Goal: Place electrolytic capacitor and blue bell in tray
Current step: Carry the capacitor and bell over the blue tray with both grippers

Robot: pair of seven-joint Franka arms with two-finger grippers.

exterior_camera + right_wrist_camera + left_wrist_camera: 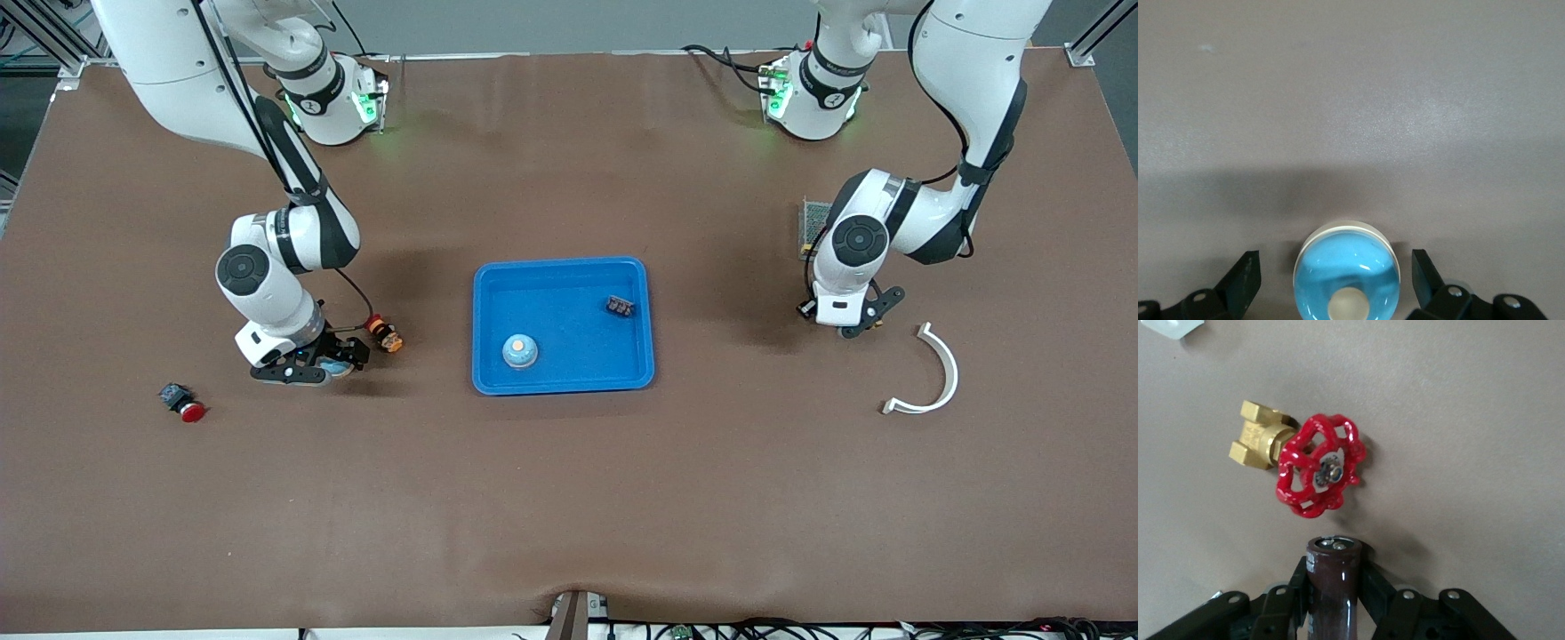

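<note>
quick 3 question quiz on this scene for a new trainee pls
1. True or false: the left gripper holds a dark brown capacitor.
2. What sits between the right gripper's open jaws? A) red button B) blue bell C) white curved piece
3. Fill in: the tray holds ___ things.
Key: 1 true; 2 B; 3 two.
</note>
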